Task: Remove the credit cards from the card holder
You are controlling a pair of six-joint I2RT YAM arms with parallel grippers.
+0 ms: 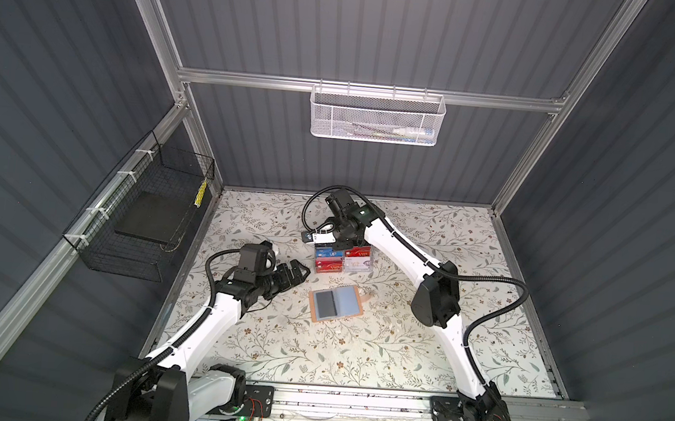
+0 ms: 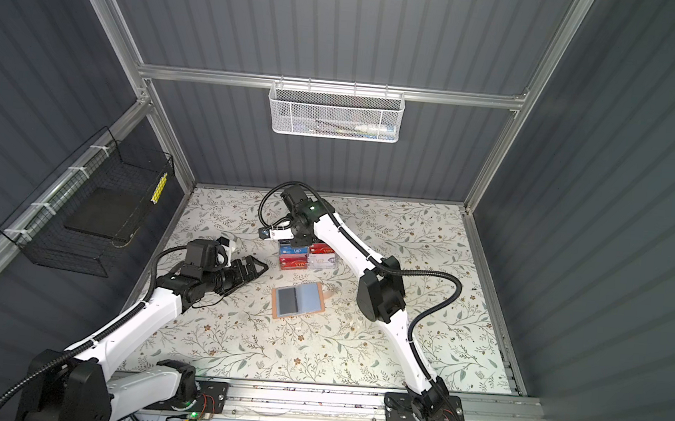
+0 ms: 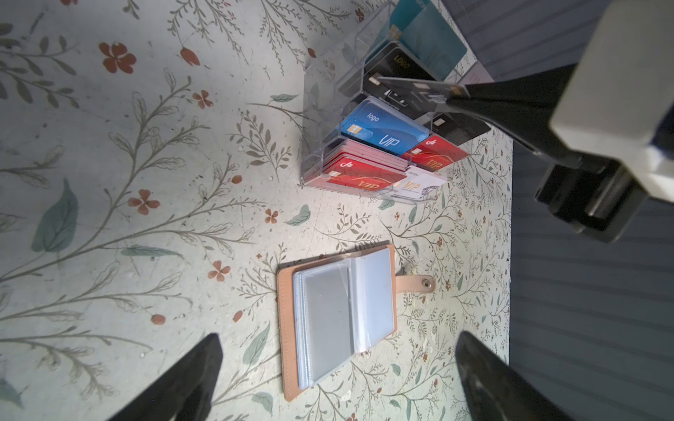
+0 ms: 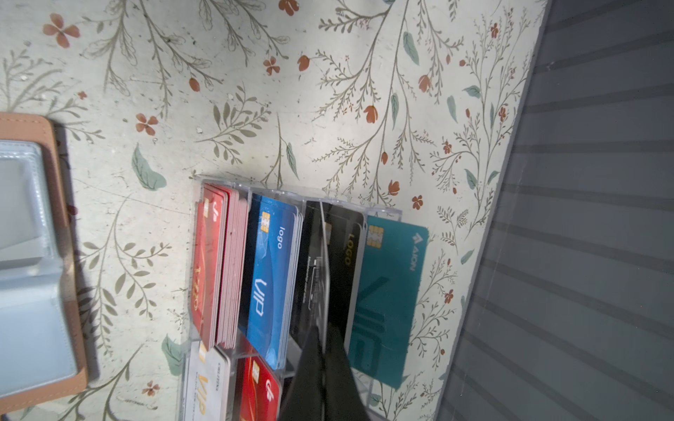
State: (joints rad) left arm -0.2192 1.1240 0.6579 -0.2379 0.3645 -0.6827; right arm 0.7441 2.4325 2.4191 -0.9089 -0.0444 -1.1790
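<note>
1. In both top views the card holder (image 1: pixel 335 303) lies open and flat near the middle of the floral counter (image 1: pixel 398 350). A clear acrylic rack (image 1: pixel 342 260) of credit cards (image 1: pixel 328 253) stands just behind it. A white mesh basket (image 1: pixel 375 115) hangs on the back rail and a black wire basket (image 1: pixel 147 220) on the left wall, both well apart from the work. The left end effector (image 2: pixel 258 266) hovers left of the rack, jaws spread wide and holding nothing. The right end effector (image 2: pixel 266 233) sits over the rack's rear left part; its grip is too small to read here.
2. In the left wrist view the left end effector (image 3: pixel 338 336) frames the card holder (image 3: pixel 335 320). Both fingers (image 3: pixel 189 382) are clear of it and nothing stands between them. Beyond, the right end effector (image 3: pixel 456 94) pinches a dark card (image 3: pixel 412 87) above the acrylic rack (image 3: pixel 317 109).
3. In the right wrist view the right end effector (image 4: pixel 322 339) is closed tight on the dark card (image 4: pixel 324 255). The card is seen edge-on over the black compartment, between the blue and teal credit cards (image 4: pixel 270 273). Whether it touches them cannot be told. The card holder (image 4: pixel 36 255) lies apart from the acrylic rack (image 4: pixel 291 189).
</note>
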